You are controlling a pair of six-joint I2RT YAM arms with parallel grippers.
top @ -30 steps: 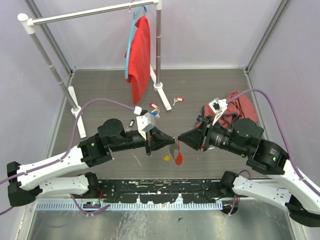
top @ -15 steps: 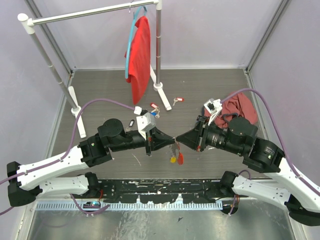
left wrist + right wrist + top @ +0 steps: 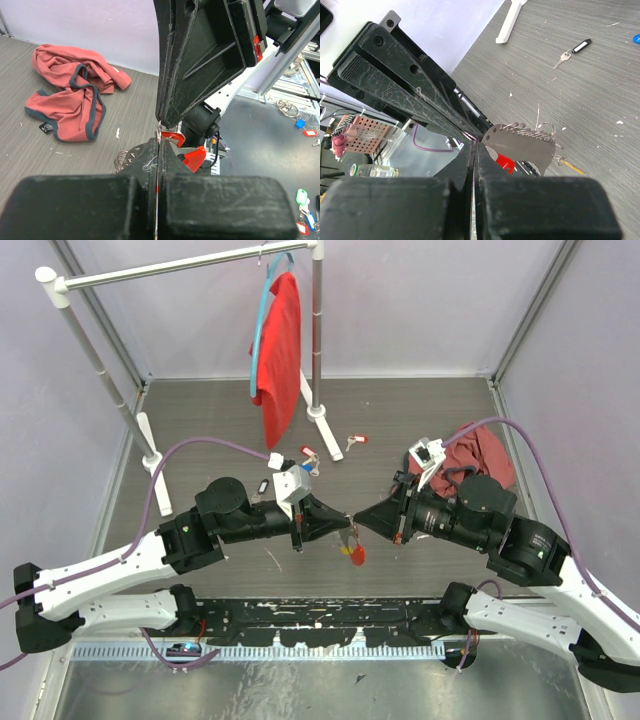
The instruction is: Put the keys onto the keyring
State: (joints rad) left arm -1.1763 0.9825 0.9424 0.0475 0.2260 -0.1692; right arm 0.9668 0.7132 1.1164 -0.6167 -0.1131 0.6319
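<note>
Grey wood-grain worktop [image 3: 200, 420] inside a lilac-walled booth: the black left pincer [image 3: 343, 524] and black right pincer [image 3: 360, 520] meet tip to tip at centre frame. The left pincer's jaws are pressed together on the keyring [image 3: 355, 552], a flat silvery metal plate with hooks and a red plastic tag, which hangs just below the tips. The right pincer's jaws are closed too; they grip the same keyring. Small silvery tagged keys [image 3: 352, 440] lie loose above centre.

Nothing legible shows anywhere: the dark patch [image 3: 46, 127] on the red cloth [image 3: 70, 107] and the tags on the keys [image 3: 563, 57] are too small to read.
</note>
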